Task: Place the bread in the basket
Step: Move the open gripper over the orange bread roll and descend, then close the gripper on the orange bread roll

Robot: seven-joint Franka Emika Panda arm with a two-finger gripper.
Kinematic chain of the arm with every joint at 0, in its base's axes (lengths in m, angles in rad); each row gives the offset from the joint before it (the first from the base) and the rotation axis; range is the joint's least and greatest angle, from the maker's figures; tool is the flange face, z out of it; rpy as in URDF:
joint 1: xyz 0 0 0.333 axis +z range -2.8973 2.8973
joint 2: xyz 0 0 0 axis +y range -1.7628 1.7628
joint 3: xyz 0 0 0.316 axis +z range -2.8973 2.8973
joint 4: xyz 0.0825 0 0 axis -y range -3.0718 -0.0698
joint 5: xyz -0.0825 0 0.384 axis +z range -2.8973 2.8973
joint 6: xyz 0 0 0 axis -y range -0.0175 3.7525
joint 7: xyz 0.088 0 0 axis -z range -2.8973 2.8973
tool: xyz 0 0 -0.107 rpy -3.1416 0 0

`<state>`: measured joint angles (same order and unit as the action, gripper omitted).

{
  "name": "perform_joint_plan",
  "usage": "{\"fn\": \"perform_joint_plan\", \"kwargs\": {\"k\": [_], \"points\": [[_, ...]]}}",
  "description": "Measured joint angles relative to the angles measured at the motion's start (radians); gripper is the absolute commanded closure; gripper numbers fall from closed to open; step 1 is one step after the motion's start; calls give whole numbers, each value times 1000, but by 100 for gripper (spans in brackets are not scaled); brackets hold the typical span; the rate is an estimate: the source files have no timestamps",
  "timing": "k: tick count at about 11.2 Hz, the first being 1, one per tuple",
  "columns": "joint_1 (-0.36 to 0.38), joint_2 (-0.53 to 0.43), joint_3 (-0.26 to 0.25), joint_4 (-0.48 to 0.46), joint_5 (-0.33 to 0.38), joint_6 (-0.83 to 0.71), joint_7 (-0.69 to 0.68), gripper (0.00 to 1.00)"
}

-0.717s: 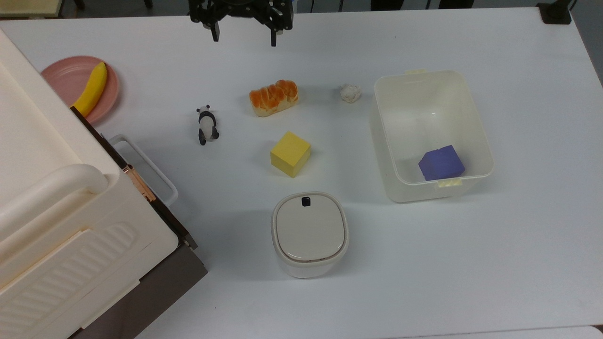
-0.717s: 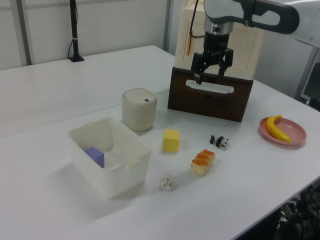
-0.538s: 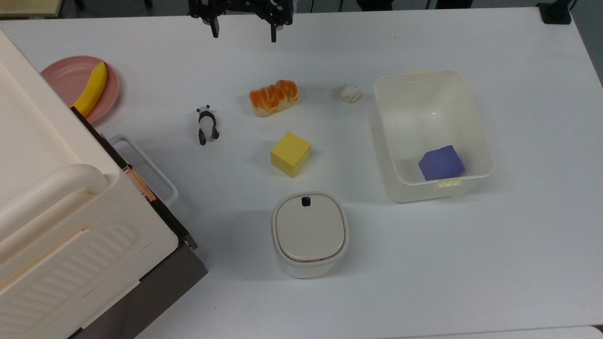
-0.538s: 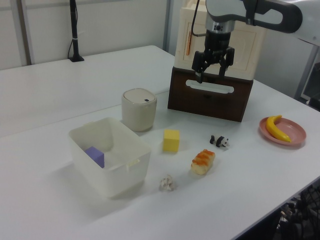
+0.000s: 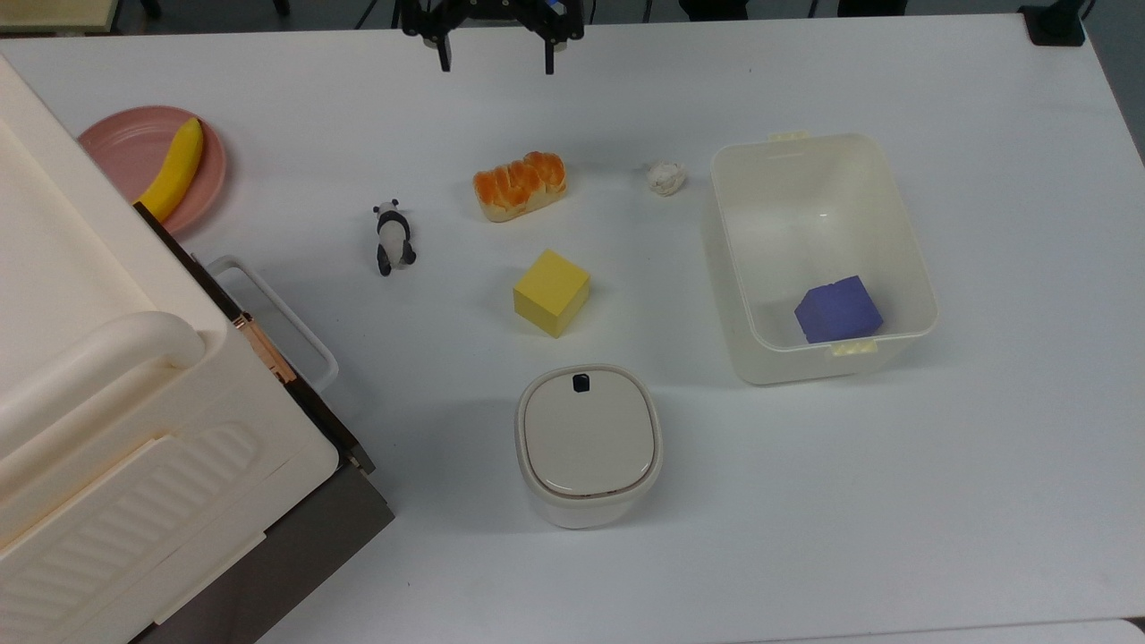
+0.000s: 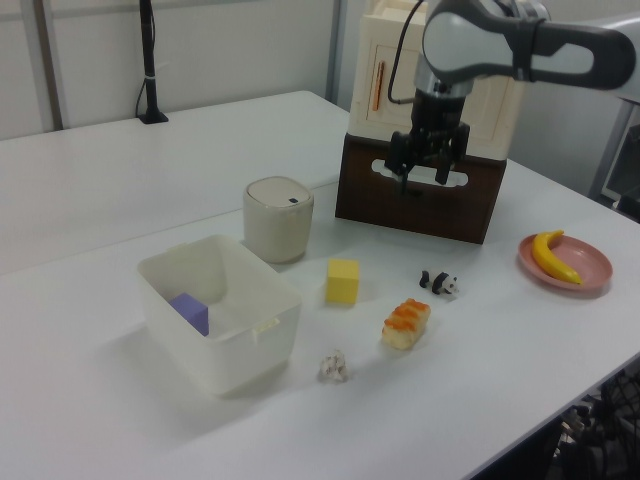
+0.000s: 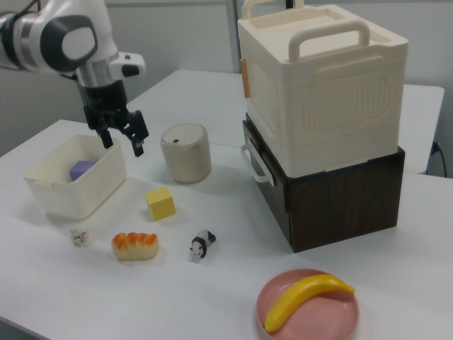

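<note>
Bread [image 5: 520, 184]: on the table [image 5: 894, 501], between panda figure [image 5: 392, 237] and whitish ball [image 5: 665, 177]. Basket [image 5: 903, 224]: holds a purple cube [image 5: 838, 309]. Gripper [image 5: 495, 61]: raised, fingers spread wide, empty.

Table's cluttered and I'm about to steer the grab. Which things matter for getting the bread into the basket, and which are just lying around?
For the job:
- bread, lying on the table
- basket, holding a purple block
- gripper, open, up in the air

Lying about:
- yellow cube
- panda figurine
- whitish lumpy ball
- lidded cream container
- banana on a pink plate
- stacked cream and brown boxes
</note>
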<state>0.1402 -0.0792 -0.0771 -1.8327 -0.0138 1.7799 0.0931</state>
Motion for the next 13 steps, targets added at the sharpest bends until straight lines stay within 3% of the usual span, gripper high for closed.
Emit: {"fn": "perform_joint_plan", "kwargs": {"k": [5,8,10,13], "points": [[0,-62,6,-293,12,226,312,0],[-2,-62,-6,-438,84,451,578,0],[-4,-56,-14,-499,87,547,741,0],[5,-17,-14,-538,87,575,791,0]]}}
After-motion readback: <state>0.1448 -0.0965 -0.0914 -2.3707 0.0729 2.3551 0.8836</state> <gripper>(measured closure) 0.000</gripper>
